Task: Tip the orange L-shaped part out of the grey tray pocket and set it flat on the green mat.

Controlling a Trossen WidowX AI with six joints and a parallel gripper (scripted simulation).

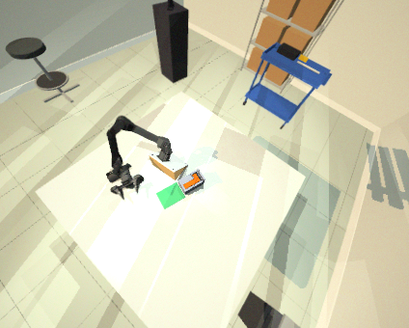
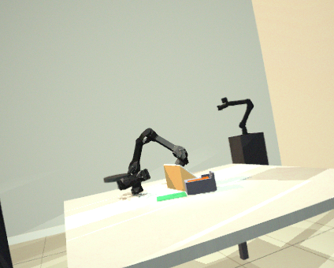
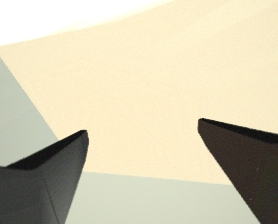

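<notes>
My tool (image 3: 142, 145) is open and holds nothing. The orange L-shaped part (image 1: 191, 179) lies in the grey tray (image 1: 200, 186), beside the green mat (image 1: 170, 196).

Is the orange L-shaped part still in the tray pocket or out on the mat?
In the pocket. The top view shows the orange part inside the grey tray, beside the green mat.

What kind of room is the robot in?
Probably a workshop or lab: a white table holds the robot arm, with a blue cart, metal shelves of boxes and a stool nearby.
</notes>
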